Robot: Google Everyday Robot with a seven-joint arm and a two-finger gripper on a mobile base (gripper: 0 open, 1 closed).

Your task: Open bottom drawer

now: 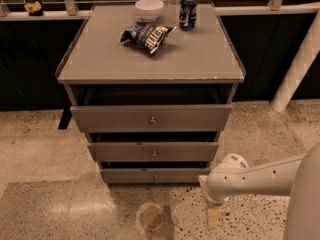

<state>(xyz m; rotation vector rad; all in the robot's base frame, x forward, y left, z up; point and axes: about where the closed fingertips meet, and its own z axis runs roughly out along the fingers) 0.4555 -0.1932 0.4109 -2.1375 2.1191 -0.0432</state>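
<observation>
Subject of the task: the bottom drawer (131, 176), a grey-brown flat front with a small round brass knob (155, 177), is located lowest of three in the grey chest (150, 64), just above the speckled stone floor (40, 149). It appears shut or nearly so; a dark gap is noted above its front.

The gripper (213, 216), carried on the white arm (260, 176), is found low to the floor, to the right of the drawer and forward of it, apart from the knob. Whether it is open or closed cannot be told. Nothing is seen to be held.

Step in hand, as judged: the approach; no contact with the knob is made yet.

Next move, as judged: the gripper is to be brought leftward and level with the knob, closed on it, then drawn straight outward.
</observation>
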